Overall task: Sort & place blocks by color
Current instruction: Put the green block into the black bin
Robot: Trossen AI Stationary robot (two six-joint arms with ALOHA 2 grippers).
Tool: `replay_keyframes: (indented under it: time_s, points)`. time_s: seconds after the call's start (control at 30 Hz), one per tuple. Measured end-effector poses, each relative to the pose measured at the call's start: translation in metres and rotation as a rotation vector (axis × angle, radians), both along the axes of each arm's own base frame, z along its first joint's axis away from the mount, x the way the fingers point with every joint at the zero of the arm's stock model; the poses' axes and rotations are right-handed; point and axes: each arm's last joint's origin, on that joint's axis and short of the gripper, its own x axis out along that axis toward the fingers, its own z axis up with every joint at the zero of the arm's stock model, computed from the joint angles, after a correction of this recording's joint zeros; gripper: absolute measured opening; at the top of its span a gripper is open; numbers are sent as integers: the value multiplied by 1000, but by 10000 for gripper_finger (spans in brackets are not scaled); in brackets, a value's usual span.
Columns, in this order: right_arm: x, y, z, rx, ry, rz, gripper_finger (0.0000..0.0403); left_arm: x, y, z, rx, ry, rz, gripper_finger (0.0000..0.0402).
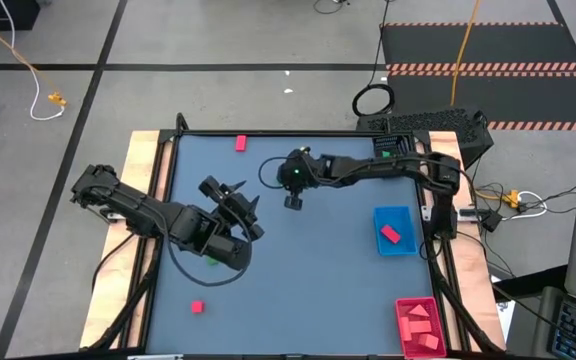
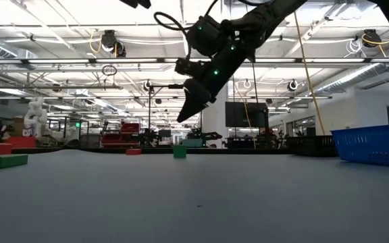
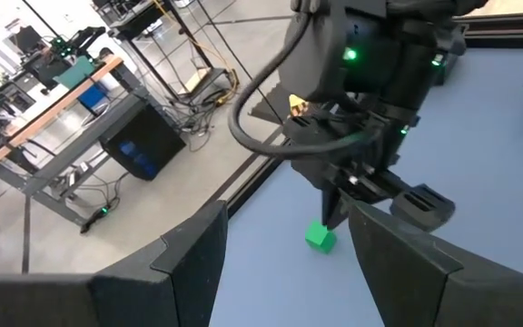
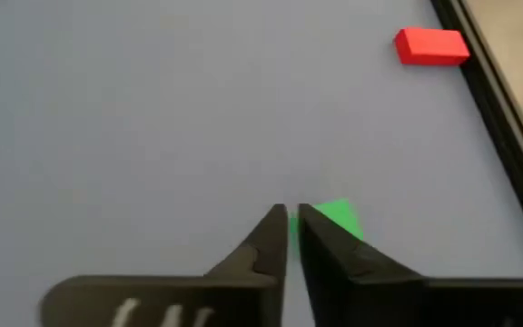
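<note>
A small green block (image 4: 341, 216) rests on the blue-grey table (image 1: 318, 290). It also shows in the low view (image 2: 179, 151) and in the left wrist view (image 3: 320, 237). My right gripper (image 4: 291, 213) hangs just above it, shut, with nothing between its fingers, and points slanting down (image 2: 183, 118). In the high view that gripper (image 1: 293, 202) covers the block. My left gripper (image 3: 284, 272) stands open over the table's left half (image 1: 236, 197), facing the right gripper and holding nothing. One red block (image 1: 240, 143) lies by the far edge, another (image 1: 197, 307) near the front left.
A blue tray (image 1: 408, 222) at the right holds one red block (image 1: 390, 235). A red tray (image 1: 402, 312) at the front right corner holds a few red and pink blocks. A green piece (image 1: 211, 262) shows partly under the left arm. A black frame (image 1: 298, 133) rims the table.
</note>
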Motion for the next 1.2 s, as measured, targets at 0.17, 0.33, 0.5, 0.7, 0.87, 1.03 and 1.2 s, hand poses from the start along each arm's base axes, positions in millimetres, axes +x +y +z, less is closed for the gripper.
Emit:
replay_keyframes:
  time_s: [0.17, 0.33, 0.5, 0.7, 0.87, 1.03, 1.2]
  points:
    - [-2, -12, 1, 35, -32, 11, 112, -1, -3, 0, -5, 4, -14, 234]
    - [-3, -29, 5, 74, -98, -62, 221, -2, -4, 0, -5, 9, -17, 234]
    - [0, -45, -10, 146, -137, -167, 273, -2, -3, 0, -5, 9, -14, 234]
    - [3, -51, -38, 216, -15, -228, 263, 0, 3, 0, 1, 12, 3, 234]
    - [6, -48, -41, 218, -9, -221, 245, 1, 6, 0, 2, 14, 14, 234]
    - [10, -48, -40, 253, -60, -210, 236, 1, 6, 0, 1, 13, 16, 234]
    - [19, -48, -59, 280, -71, -225, 232, 1, 6, 1, -3, 5, 14, 234]
